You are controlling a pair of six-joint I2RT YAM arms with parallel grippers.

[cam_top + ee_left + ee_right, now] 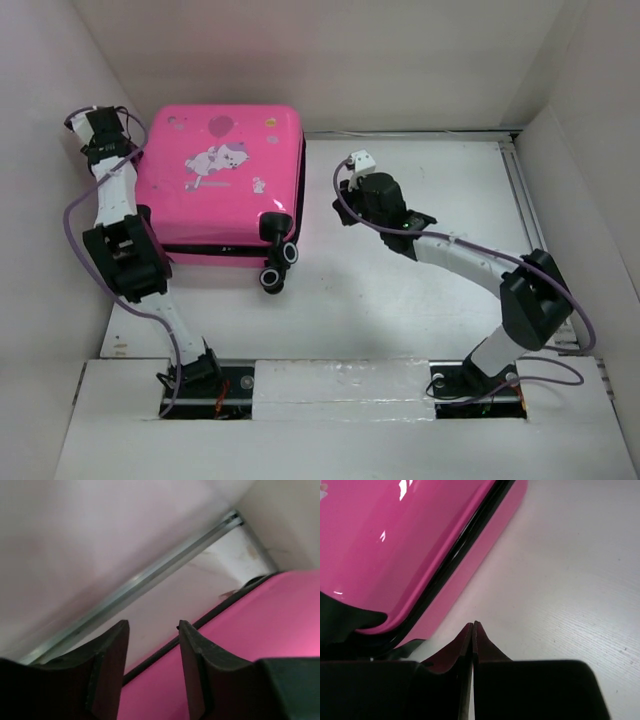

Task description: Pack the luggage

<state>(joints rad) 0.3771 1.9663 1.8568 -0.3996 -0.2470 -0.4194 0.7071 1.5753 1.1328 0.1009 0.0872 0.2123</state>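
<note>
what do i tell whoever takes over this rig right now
Left pincer: open, empty, beside the far left corner of the suitcase.
Right pincer: shut, empty, over the table just right of the suitcase.
Suitcase: lies flat at the table's far left, sticker side up, wheels toward the arms.
Done: lid looks closed.
Left: contents and zip cannot be seen, so check the fastening before calling it packed.
</note>
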